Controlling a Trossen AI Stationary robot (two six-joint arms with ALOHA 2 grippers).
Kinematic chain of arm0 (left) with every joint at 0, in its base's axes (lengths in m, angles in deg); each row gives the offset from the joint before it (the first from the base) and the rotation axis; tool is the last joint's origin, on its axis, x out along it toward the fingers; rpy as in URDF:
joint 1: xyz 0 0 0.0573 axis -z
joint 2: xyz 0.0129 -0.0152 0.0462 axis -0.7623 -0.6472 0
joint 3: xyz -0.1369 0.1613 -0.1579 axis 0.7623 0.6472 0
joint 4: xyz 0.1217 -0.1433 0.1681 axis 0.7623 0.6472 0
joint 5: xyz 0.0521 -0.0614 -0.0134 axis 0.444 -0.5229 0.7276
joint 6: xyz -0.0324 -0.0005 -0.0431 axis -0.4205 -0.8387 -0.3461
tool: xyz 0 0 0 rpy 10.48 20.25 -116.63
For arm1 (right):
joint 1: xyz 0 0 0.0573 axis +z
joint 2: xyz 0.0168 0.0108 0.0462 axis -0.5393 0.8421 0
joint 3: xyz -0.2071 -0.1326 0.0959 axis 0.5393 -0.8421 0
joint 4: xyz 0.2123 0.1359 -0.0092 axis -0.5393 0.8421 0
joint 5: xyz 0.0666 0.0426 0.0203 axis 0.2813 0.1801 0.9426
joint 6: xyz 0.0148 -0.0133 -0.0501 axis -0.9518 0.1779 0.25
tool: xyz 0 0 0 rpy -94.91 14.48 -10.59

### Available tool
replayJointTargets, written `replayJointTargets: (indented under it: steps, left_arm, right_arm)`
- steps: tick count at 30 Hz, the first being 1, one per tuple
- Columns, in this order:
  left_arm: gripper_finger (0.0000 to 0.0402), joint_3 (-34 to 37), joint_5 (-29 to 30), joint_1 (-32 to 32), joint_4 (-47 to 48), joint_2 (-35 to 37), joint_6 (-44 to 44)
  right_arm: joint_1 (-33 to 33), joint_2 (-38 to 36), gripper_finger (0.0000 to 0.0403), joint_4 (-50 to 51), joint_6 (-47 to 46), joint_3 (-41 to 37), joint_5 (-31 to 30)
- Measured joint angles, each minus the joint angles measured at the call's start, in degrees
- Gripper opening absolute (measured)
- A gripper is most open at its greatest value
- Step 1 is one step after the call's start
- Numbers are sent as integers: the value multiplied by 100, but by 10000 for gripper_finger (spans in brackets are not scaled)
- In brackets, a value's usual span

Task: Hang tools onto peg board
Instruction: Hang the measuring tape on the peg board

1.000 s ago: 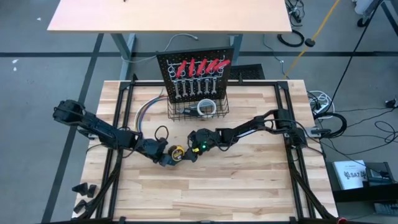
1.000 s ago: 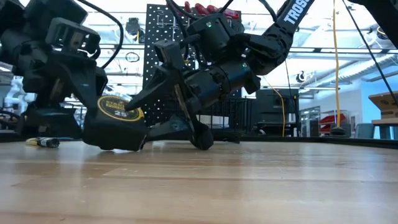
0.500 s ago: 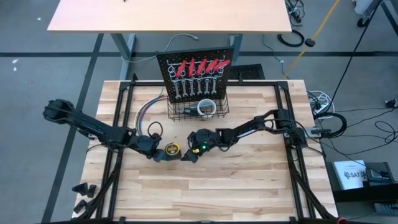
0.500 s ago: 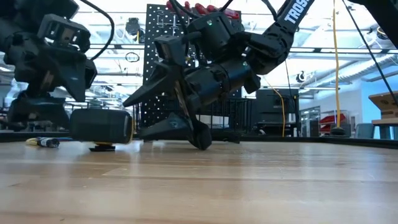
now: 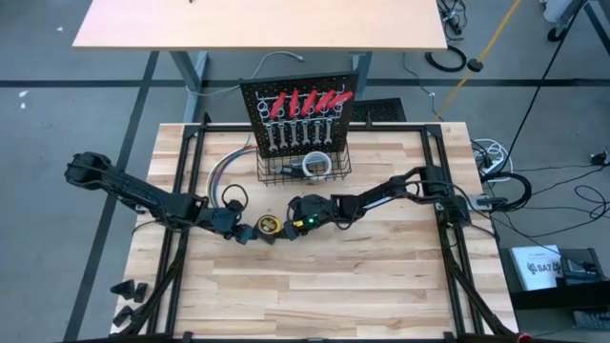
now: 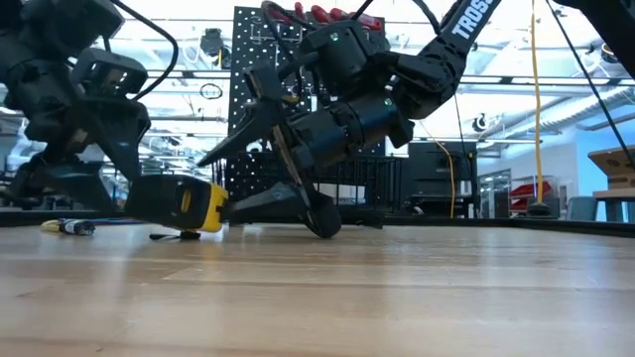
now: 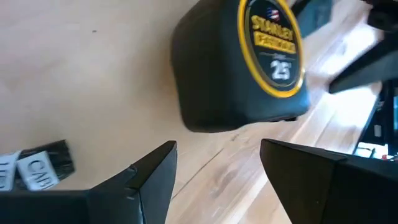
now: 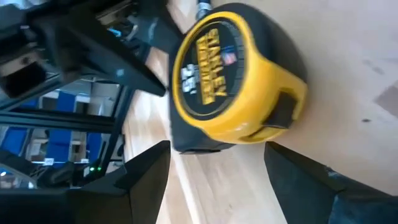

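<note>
I'm working the yellow tape measure [image 5: 271, 225], which is lying on its side on the tabletop [image 5: 381, 276] between my two grippers, in front of the peg board [image 5: 300, 119]. My left gripper [image 5: 245, 232] is sitting just beside it with its fingers [image 7: 149, 171] spread, gripping nothing; in the left wrist view the tape measure [image 7: 242, 68] is lying ahead of the fingertips, clear of them. My right gripper [image 5: 288, 229] is on the other side, jaws parted too and empty, with the tape measure [image 8: 236, 81] framed just beyond its fingers [image 8: 149, 168]. In the low view it [image 6: 184, 203] is resting flat on the wood with the right gripper [image 6: 233, 183] angling down next to it.

Judging the step as a pickup by the left gripper, since it's lined up. To do it well, I'm thinking: straddle the case across its flat faces, not the rounded edge, go low enough that both fingers get past the widest part, then close. The case looks smooth and chunky, so it could skid on the wood; the right gripper can stay beside it as a backstop. Other tools [image 5: 300, 119] are already hanging on the board, so the basket [image 5: 303, 169] at its base is probably the target.
</note>
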State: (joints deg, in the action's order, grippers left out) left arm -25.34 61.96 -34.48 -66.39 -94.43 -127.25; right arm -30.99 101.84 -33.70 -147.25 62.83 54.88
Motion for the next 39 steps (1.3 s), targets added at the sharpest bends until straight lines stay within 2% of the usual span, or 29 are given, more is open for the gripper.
replayJointTargets:
  steps: [12,20,26,31,36,39]
  left_arm:
    - [237,4,-578,-557,357,421,498]
    - [237,3,-659,-1009,498,611,804]
    - [237,2,-724,-1345,422,351,960]
    - [237,2,-967,-1492,-400,91,1063]
    - [237,2,-1069,-1693,-534,-273,1342]
    - [237,2,-1185,-1750,-992,-610,1412]
  right_arm:
    - [172,-7,251,149,-427,2,-335]
    - [423,-7,251,82,-810,0,-1158]
    - [486,-7,251,46,-1057,-1,-1312]
    - [485,-7,251,29,-1243,-4,-1444]
    - [485,-7,251,19,-1243,-4,-1516]
    - [483,-7,251,4,-1126,-11,-1701]
